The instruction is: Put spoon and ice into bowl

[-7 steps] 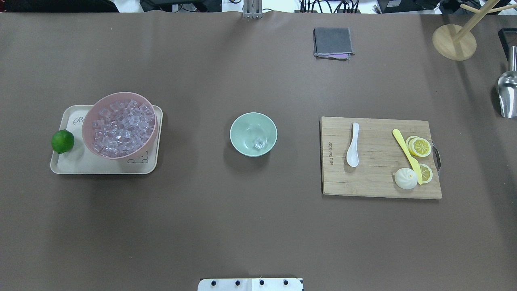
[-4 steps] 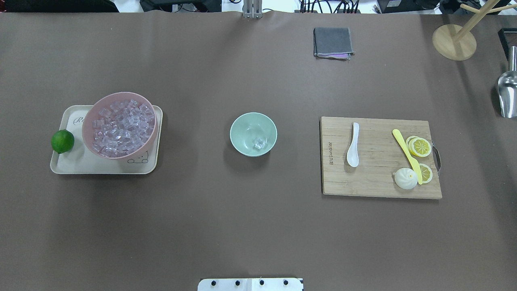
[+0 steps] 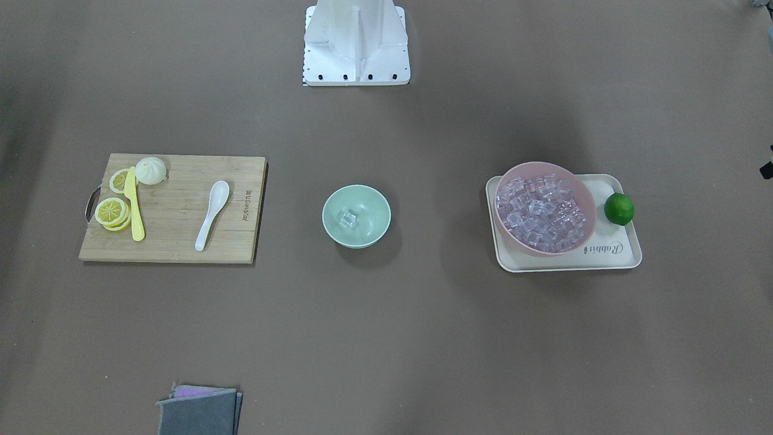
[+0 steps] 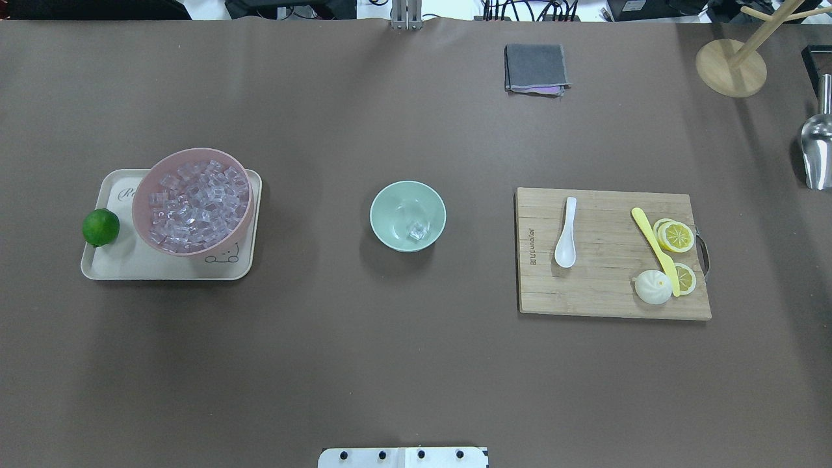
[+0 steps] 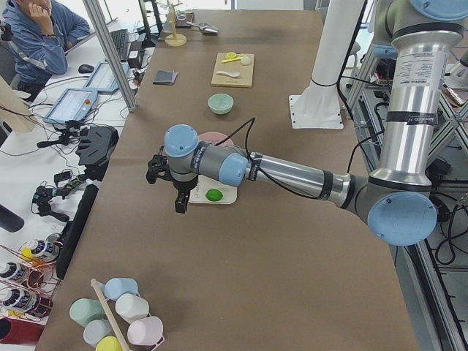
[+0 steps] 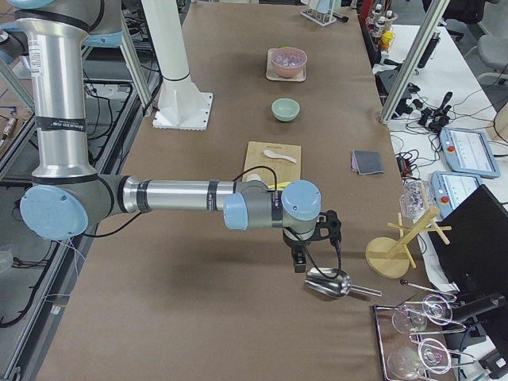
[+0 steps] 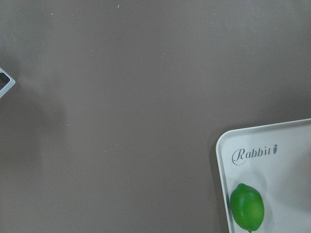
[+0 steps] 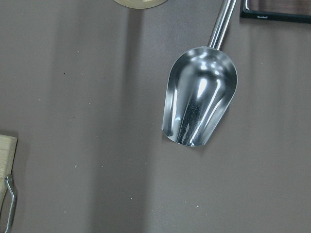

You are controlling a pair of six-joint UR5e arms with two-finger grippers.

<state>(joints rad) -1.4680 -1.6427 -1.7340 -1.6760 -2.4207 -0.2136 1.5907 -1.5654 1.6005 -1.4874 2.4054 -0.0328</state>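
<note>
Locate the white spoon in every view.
Front-facing: spoon, left of middle.
Overhead: spoon, right of middle.
Exterior left: spoon, far top, tiny.
Exterior right: spoon, upper middle.
Left wrist: not in it.
Right wrist: not in it.
Landmark: the wooden board under it.

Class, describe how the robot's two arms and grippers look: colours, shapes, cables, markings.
Both the left arm and right arm are silver metal tubes joined by rounded grey joints with pale blue caps. A thin black cable loops by each wrist. The left gripper and right gripper are black.
</note>
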